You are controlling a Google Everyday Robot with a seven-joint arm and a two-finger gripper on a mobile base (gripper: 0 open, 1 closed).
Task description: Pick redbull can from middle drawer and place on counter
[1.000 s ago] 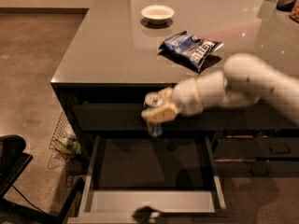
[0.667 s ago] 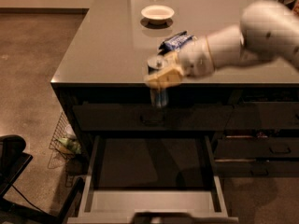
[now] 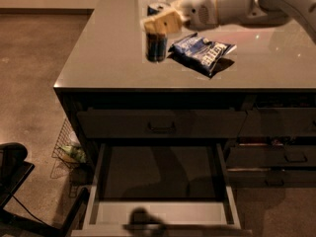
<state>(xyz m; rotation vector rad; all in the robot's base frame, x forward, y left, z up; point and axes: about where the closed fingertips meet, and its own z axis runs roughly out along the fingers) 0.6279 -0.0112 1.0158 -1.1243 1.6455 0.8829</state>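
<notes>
The redbull can (image 3: 156,48) is upright over the left-middle of the grey-brown counter (image 3: 98,63), its base well above the surface. My gripper (image 3: 159,27), with tan fingers (image 3: 163,21), is shut on the can's top, and the white arm reaches in from the upper right. The middle drawer (image 3: 158,214) stands pulled open below the counter's front, and its dark floor shows no objects.
A blue chip bag (image 3: 202,51) lies just right of the can. A small bowl (image 3: 157,7) is mostly hidden behind the gripper. A closed drawer with a black bar handle (image 3: 161,127) sits above the open one. A wire basket (image 3: 66,147) and a black chair base (image 3: 12,181) are on the floor at left.
The gripper has lifted the can from in front of the drawers, up past the counter's edge, and moved it back over the countertop beside the chip bag.
</notes>
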